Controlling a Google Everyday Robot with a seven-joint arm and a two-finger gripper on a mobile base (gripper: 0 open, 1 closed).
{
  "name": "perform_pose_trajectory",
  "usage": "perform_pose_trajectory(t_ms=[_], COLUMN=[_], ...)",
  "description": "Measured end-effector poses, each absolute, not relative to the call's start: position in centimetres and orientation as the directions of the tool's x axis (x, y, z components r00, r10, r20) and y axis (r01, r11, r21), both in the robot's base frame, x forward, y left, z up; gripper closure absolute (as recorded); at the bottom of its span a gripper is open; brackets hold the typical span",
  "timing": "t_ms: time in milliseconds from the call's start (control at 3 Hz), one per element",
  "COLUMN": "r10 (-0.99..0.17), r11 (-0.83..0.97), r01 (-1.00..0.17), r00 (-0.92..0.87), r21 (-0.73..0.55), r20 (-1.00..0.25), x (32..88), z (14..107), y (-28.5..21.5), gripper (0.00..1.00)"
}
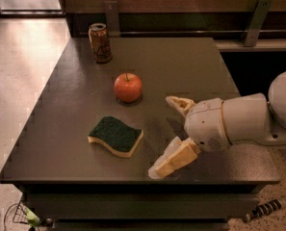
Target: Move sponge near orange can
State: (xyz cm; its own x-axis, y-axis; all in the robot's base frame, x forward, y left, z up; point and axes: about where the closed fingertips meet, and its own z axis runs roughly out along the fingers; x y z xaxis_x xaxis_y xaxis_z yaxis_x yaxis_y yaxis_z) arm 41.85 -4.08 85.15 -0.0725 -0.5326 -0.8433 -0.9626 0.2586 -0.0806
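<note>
hovering near the wavy green-topped foam sponge (pixel 116 136), the white gripper (pixel 161 136) gaped open, empty. carrying it low toward the orange-brown metal can (pixel 100 43) risked bumping the round red apple (pixel 128 87) between.

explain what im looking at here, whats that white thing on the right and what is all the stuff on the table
The white thing is a robot arm reaching in from the right. At its tip is the claw, two tan fingers that pinch things. They are spread open over the table's near right part and hold nothing. There is one picture, looking down on the dark table from above; where the camera is mounted cannot be told. On the table lie a green-topped sponge just left of the claw, a red apple behind it, and an orange can upright at the far left corner. The job is to move the sponge near that can.
</note>
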Motion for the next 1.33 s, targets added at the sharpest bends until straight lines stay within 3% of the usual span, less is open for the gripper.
perform_pose_trajectory(t_ms=[667, 1333], r10=[-0.363, -0.283], r11=[0.287, 0.281], r01=[-0.958, -0.960], r00=[-0.080, -0.090], r21=[-0.029, 0.007], r20=[-0.928, -0.955], x=[42.6, 42.8], z=[83.0, 81.9], y=[0.4, 2.9], gripper=[0.00, 0.02])
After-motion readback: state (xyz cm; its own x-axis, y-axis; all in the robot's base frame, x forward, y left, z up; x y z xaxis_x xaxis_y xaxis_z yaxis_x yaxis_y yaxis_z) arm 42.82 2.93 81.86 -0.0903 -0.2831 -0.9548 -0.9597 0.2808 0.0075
